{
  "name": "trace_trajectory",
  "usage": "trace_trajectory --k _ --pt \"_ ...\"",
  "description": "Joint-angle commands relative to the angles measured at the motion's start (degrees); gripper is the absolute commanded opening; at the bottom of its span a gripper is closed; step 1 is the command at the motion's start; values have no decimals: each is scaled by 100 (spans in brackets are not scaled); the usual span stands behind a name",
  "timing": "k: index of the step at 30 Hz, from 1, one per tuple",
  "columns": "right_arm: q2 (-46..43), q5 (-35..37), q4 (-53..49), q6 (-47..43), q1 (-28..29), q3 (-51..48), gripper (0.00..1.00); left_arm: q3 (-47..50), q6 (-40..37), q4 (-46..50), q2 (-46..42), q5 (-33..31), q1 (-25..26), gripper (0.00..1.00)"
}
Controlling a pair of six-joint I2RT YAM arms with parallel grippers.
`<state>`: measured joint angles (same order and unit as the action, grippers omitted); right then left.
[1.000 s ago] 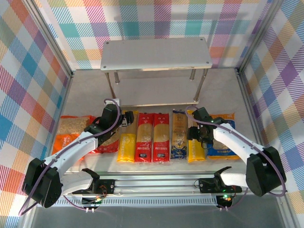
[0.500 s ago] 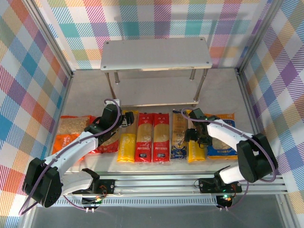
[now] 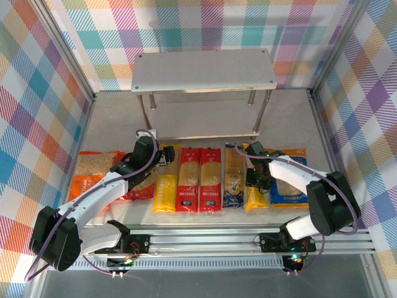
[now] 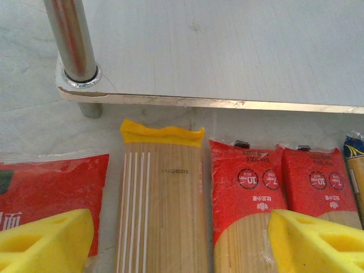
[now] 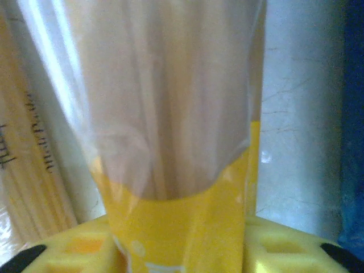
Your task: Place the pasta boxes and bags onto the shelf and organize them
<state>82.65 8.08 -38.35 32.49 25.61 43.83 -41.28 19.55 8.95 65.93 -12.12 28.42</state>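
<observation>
Right now the right-hand yellow pack (image 3: 255, 197) lies flat on the table (image 3: 298, 124) in the row before the shelf (image 3: 205, 70), between the dark blue pack (image 3: 233, 180) and the blue bag (image 3: 291, 180). My right gripper (image 3: 255, 176) sits about its middle, the yellow pads (image 5: 68, 253) pressing both sides, so I take it as clamped on the pack, though the wrist view is close and blurred. My left gripper (image 3: 162, 156) hovers over the far end of the left-hand yellow pack (image 4: 162, 210), pads spread wide and holding nothing, with the two red packs (image 3: 188, 186) just beside.
</observation>
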Motion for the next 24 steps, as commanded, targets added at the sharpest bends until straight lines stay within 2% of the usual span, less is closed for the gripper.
trace_trajectory --k 1,8,18,24 --pt "-88 -44 -353 -17 49 10 32 14 5 45 -139 -105 -19 79" --pt "-493 169 -753 -94 56 164 0 85 18 54 -243 -125 -30 77" --pt "-1351 171 -1381 -563 73 650 0 126 38 11 -244 -140 -39 76" --pt "-1765 21 -1424 -732 107 1003 0 170 82 -47 -234 -126 -40 76"
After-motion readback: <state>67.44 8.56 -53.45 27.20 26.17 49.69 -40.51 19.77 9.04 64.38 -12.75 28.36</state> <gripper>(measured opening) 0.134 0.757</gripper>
